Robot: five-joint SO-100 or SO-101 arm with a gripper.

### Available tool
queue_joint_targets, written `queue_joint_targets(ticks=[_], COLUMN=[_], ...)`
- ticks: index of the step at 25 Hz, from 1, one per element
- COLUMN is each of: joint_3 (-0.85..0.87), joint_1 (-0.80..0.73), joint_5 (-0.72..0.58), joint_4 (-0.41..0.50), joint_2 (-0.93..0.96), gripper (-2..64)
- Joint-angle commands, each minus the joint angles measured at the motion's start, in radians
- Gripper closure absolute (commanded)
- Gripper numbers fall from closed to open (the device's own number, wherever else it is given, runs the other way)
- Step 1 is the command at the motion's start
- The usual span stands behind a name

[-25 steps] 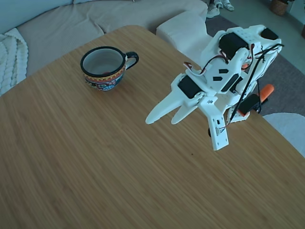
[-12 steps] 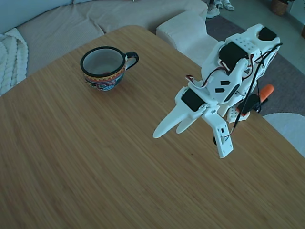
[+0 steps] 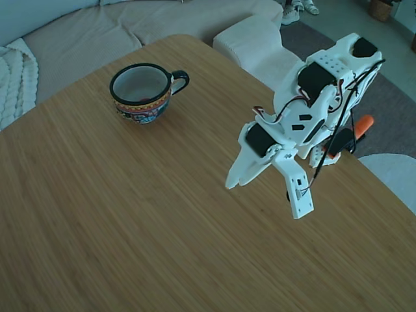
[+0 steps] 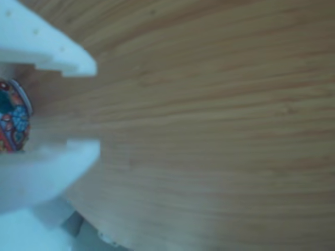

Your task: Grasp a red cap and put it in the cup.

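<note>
Above the wooden table, well apart from the cup, the white gripper hangs with fingers slightly parted, holding nothing.

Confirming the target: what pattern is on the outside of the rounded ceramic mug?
A colourful band, orange, blue and red, under a black rim on the rounded ceramic mug; clearest in the fixed view.

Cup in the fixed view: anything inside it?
The visible inside of the cup is pale, but something red shows a little by the near rim. The near rim hides part of the floor, so that bit is unknown. The hand holds nothing visible.
</note>
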Motion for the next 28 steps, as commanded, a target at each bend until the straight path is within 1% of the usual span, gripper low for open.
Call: queue_joint_targets(ticks=[1, 5, 8, 28], joint_3=[0.025, 0.054, 0.054, 0.058], joint_1=[-0.006, -0.006, -0.005, 0.002], joint_5=[0.012, 0.012, 0.012, 0.015], joint_4=[-0.031, 0.057, 0.107, 0.117], joint_2=[0.115, 0.242, 0.272, 0.285], gripper=[55.7, 55.7, 55.7, 56.2])
